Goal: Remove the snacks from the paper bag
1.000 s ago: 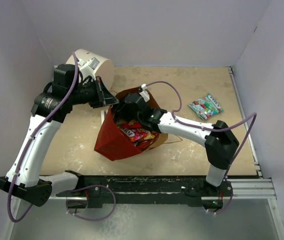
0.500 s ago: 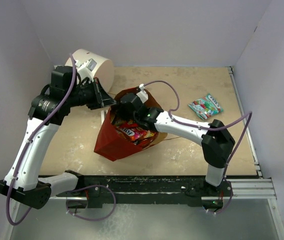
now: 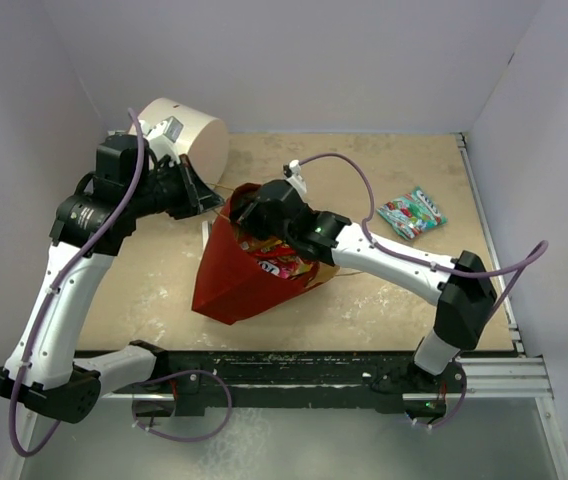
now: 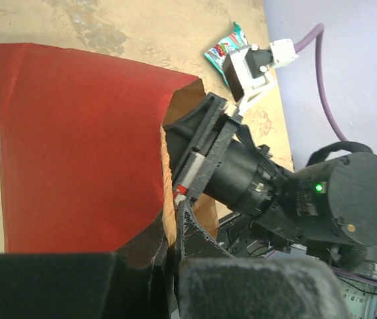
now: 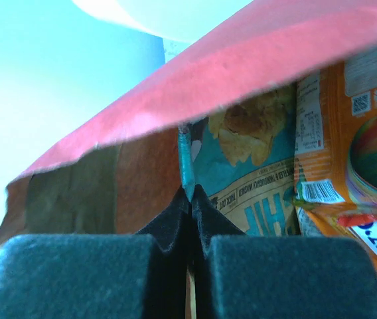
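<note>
The right claw (image 5: pixel 190 199) is pinching shut on the side seam of a teal chip packet (image 5: pixel 241 159) inside the paper bag (image 3: pixel 229 285). An orange packet (image 5: pixel 334 133) is lying just right of its tips. The left claw (image 4: pixel 174 222) is clamping the bag's rim, just beside the right claw. A green packet (image 3: pixel 411 213) is lying on the table (image 3: pixel 364 160), well to the right claw's right.

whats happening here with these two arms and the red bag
The left arm has its jaws shut on the rim of the red paper bag, holding its mouth open. The right arm reaches into the bag, its jaws shut on the edge of a teal chip packet among the other snacks inside. One green packet lies out on the table, off to the right.
</note>
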`<state>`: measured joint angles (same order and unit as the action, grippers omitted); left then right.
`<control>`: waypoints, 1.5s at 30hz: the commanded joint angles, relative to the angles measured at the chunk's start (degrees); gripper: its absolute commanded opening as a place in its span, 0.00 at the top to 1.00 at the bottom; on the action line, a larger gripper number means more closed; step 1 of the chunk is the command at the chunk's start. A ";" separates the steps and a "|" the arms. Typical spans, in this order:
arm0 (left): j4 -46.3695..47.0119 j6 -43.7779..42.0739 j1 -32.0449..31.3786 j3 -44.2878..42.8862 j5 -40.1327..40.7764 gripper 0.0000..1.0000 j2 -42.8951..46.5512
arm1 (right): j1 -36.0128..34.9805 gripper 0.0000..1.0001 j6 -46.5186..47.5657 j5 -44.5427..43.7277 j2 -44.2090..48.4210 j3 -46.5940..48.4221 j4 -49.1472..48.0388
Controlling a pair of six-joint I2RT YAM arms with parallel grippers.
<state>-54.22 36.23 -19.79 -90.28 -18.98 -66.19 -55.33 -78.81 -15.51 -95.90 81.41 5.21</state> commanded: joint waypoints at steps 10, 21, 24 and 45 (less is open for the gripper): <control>-1.06 -3.29 0.32 -2.91 6.24 1.00 2.60 | 0.75 1.00 6.77 -2.91 5.21 8.51 3.42; -1.47 -2.60 0.54 -1.17 8.58 1.00 4.57 | 0.97 1.00 15.63 -5.12 8.75 16.75 11.25; -1.42 -2.38 0.52 -0.84 9.55 1.00 5.01 | 1.25 1.00 17.57 -5.58 9.84 19.44 12.67; -1.38 -3.07 0.54 -0.83 11.52 1.00 5.52 | 1.88 1.00 42.19 -32.12 23.73 27.22 21.45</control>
<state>-57.91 34.37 -19.62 -90.13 -8.45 -61.65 -53.82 -44.88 -33.50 -75.42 107.11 25.74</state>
